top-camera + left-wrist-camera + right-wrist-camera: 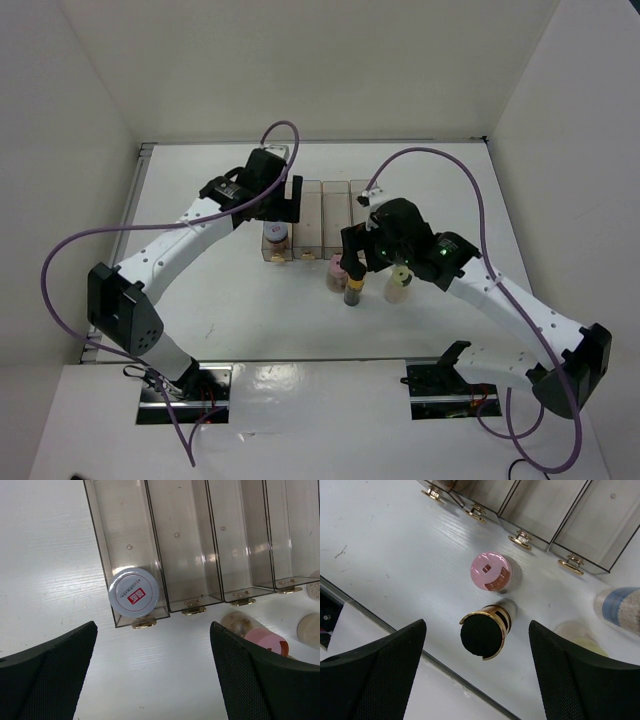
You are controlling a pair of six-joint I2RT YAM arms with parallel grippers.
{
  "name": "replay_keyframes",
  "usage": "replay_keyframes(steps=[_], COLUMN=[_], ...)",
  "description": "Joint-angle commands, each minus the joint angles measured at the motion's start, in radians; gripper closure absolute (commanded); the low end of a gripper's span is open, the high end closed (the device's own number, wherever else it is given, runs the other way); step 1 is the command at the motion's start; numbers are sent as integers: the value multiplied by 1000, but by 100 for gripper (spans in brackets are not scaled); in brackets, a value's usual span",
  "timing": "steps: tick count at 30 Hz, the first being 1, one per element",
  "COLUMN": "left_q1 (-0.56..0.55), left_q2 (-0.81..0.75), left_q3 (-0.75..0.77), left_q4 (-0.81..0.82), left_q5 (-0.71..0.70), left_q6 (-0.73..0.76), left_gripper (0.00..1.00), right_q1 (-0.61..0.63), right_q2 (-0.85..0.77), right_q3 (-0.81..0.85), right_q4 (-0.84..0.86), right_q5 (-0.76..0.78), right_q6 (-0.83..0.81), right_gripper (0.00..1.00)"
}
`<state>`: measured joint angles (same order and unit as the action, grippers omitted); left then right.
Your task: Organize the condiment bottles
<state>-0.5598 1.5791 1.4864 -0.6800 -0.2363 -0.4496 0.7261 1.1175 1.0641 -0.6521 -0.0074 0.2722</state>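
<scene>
The right pincer (pixel 476 627) is hanging released over the gold-capped jar (pixel 482 636) at lower centre — likely the next pick, needing a descent clear of the pink-lidded jar (pixel 491 571) just above. The left pincer (pixel 152 625), also released, is hovering near the tray (pixel 215 540) — white-lidded jar (pixel 133 592) in its leftmost slot.

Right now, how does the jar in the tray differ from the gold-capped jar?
The white-lidded jar stands in the end slot of the tray; the gold-capped jar stands on the table outside it. The white-lidded jar's lid is pale with a red label; the gold-capped jar's top is black, gold-rimmed. Both are upright and ungripped.
</scene>
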Motion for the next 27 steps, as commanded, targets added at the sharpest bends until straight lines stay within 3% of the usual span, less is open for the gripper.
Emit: replay_keyframes(steps=[1, 22, 27], left_q1=[21, 31, 31], left_q2=[-41, -50, -50], left_q3=[-9, -28, -28], left_q4=[8, 8, 8], left_q5=[-5, 5, 5], left_q6=[-12, 6, 6], left_gripper=[1, 1, 1], right_q1=[27, 62, 62], right_q2=[16, 119, 119], right_q3=[-24, -33, -24], right_q4=[-18, -7, -7], right_q5=[47, 104, 104], right_q6=[21, 32, 32], right_gripper=[13, 42, 66])
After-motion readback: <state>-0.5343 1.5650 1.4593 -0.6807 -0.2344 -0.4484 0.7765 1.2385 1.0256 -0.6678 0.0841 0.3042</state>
